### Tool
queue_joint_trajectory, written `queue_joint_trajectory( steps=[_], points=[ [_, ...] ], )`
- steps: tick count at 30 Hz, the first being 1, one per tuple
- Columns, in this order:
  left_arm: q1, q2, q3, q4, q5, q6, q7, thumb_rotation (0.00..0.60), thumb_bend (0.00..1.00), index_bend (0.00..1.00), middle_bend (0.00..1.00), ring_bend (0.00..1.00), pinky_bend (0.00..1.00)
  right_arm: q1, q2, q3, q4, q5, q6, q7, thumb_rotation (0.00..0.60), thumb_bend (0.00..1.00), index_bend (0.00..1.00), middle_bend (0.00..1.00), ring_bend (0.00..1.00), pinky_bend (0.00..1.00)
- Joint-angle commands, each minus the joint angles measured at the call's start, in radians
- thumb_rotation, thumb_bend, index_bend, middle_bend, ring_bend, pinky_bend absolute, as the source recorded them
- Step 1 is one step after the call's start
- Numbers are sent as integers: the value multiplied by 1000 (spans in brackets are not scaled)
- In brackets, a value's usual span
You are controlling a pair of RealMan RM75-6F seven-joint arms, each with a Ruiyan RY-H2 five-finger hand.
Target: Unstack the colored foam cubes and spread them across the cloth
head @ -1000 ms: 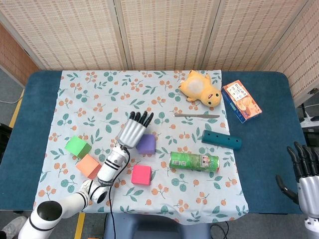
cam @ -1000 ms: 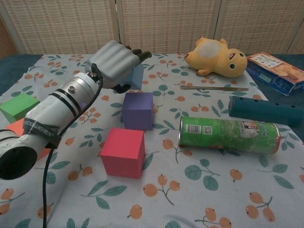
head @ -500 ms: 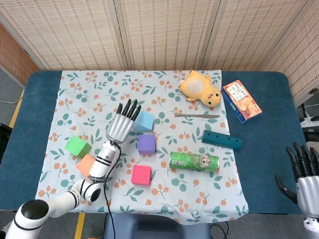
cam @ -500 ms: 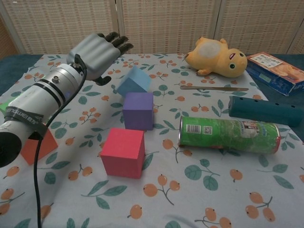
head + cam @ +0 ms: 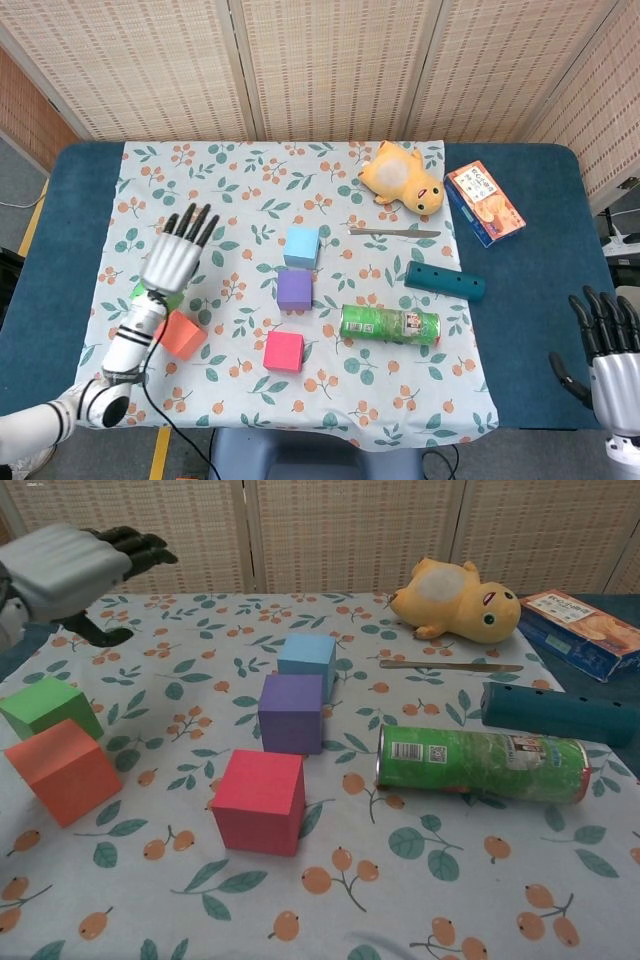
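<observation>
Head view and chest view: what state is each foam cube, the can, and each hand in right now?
Light blue foam cube: flat on cloth, alone.
Purple foam cube: flat, unstacked.
Pink foam cube: flat, unstacked.
Green foam cube: on cloth, beside the orange one.
Orange foam cube: on cloth, unstacked.
Green snack can: lying on its side.
Left hand: empty, fingers apart, above the green cube.
Right hand: empty, fingers apart, off the cloth.
</observation>
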Motion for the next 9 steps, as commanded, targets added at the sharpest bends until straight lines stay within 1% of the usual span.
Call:
queue_joint_trajectory(
  steps=[1,4,9],
  points=[
    [108,120,75,-66,73,83,-129,600,341,117,63,81,256,5,-7,5,2,11,-10,-11,600,241,0,0,0,0],
    [157,178,95,-101,78,112,-173,600,340,123,81,99,261,10,-14,7,3,23,-25,-24,600,241,0,0,0,0],
    [219,218,114,-106,81,145,-223,600,343,150,104,102,265,14,-23,10,9,30,-34,-42,600,241,0,0,0,0]
  ],
)
